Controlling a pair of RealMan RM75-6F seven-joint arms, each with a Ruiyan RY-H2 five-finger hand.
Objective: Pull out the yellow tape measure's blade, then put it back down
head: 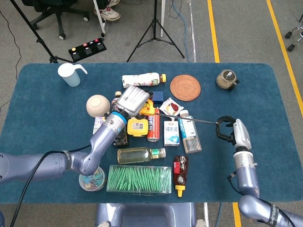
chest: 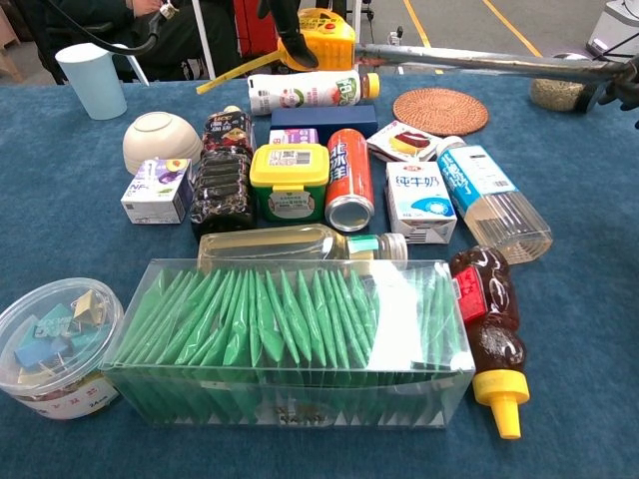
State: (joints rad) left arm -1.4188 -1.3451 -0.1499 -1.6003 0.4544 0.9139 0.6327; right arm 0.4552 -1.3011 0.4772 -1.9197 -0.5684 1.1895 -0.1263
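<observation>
My left hand [head: 131, 99] grips the yellow tape measure [head: 147, 108] and holds it in the air above the crowd of items at the table's middle. The chest view shows the case [chest: 324, 25] high at the top, with a dark finger over it. The silvery blade [head: 199, 121] runs out of the case to the right, over the milk carton and the clear bottle. Its tip is pinched by my right hand [head: 227, 130], which hovers over the right part of the table. In the chest view the blade [chest: 479, 63] crosses to the right hand [chest: 624, 85] at the frame's edge.
Under the blade stand a red can [head: 152, 128], a milk carton [head: 171, 133] and a clear bottle [head: 189, 134]. A green-filled clear box [head: 139, 179], a honey bottle [head: 180, 174] and a clip tub [head: 92, 181] line the front. A woven coaster [head: 185, 87], a jar [head: 227, 79] and a cup [head: 71, 74] sit at the back.
</observation>
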